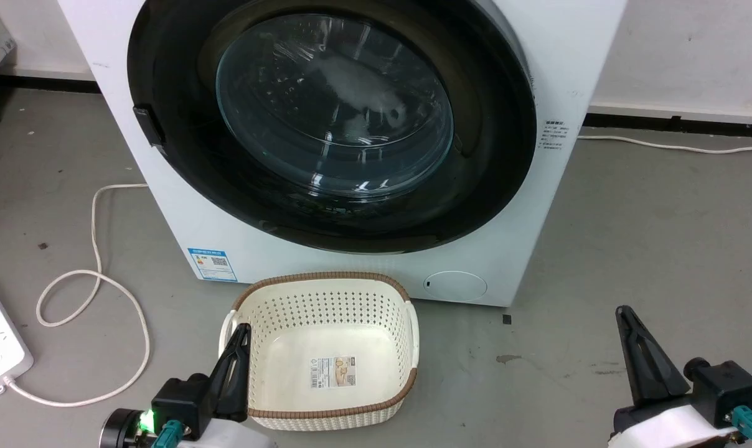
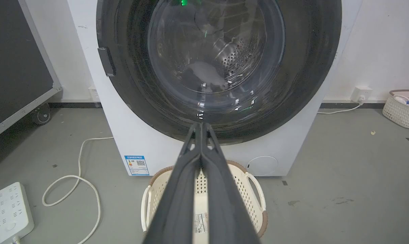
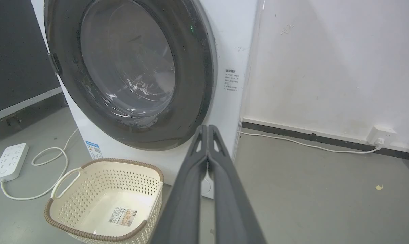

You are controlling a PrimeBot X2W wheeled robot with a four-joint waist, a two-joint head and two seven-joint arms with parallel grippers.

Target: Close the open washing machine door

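Grey floor (image 1: pixel 650 236) — washing machine door (image 1: pixel 332 118) was judged closed, flush; left gripper (image 1: pixel 243 336), right gripper (image 1: pixel 625 317) were held low, fingers together, unneeded.

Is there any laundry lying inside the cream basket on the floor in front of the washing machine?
No, the head view shows the basket with a bare bottom, apart from a paper label.
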